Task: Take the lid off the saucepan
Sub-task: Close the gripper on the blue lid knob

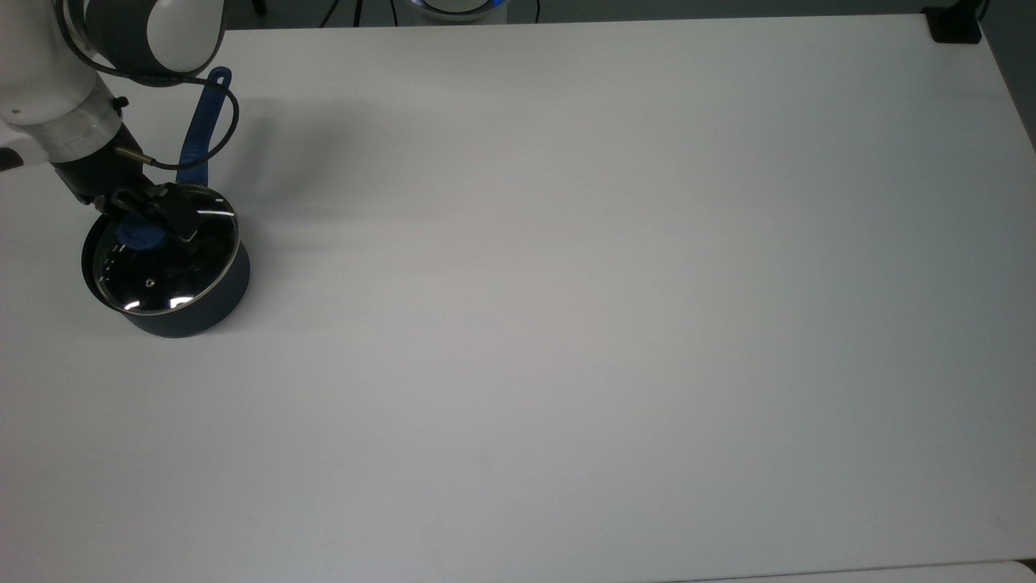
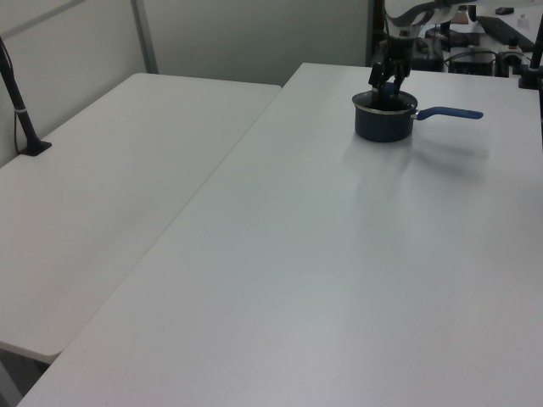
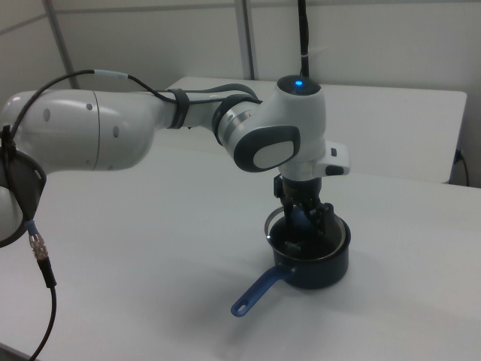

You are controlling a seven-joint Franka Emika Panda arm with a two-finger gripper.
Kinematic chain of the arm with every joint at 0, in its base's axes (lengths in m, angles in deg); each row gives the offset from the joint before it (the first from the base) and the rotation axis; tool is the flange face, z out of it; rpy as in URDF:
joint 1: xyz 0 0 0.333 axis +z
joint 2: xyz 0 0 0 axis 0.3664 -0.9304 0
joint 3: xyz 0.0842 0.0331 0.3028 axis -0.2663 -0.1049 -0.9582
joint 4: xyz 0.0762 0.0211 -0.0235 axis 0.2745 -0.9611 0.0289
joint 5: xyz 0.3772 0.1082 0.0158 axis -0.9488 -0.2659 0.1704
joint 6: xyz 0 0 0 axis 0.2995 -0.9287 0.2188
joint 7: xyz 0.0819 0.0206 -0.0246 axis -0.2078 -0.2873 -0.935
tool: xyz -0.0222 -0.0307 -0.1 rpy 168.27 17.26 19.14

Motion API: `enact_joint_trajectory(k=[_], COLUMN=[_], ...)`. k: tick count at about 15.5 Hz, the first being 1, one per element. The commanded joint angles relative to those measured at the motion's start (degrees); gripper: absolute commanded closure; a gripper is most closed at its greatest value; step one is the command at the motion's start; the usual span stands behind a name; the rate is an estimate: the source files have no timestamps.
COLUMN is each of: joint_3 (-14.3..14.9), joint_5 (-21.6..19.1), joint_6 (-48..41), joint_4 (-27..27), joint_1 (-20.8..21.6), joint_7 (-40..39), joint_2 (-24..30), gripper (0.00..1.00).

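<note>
The small round dark navy saucepan [image 1: 174, 287] with a black inside stands on the white surface [image 1: 566, 283] at about nine o'clock in the top view, its long blue handle [image 1: 201, 134] running off toward twelve. In the right view the same handle [image 3: 259, 293] points to about seven o'clock. The round clear glass lid [image 1: 162, 263] with its thin metal rim looks slightly tipped and shifted on the pot's mouth, one edge raised in the right view, so it seems to rest askew, not yet lifted.

The tool [image 1: 146, 220] stands over the lid's ten o'clock part, open around the blue knob [image 1: 136, 236].

Judging by its make, the lid is stiff, fairly light, smooth and breakable, and the rim and glass offer little purchase. The knob is the one sound place to hold, and a straight, level pull should keep the rim from catching the pot.
</note>
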Motion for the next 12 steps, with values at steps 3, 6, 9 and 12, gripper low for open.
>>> enact_joint_trajectory(k=[3,6,9,12], joint_3=[0.53,0.53,0.53,0.71], joint_5=[-1.44,-1.27,-1.09,-1.09], joint_6=[-1.05,-1.05,-1.05,-1.05], joint_4=[-0.37,-0.29,-0.28,-0.28], joint_1=[0.4,0.48,0.57,0.57], joint_7=[-1.18,-1.09,-1.0,-1.0], joint_2=[0.75,0.75,0.92,0.92], gripper=[0.07,0.08,0.11,0.0])
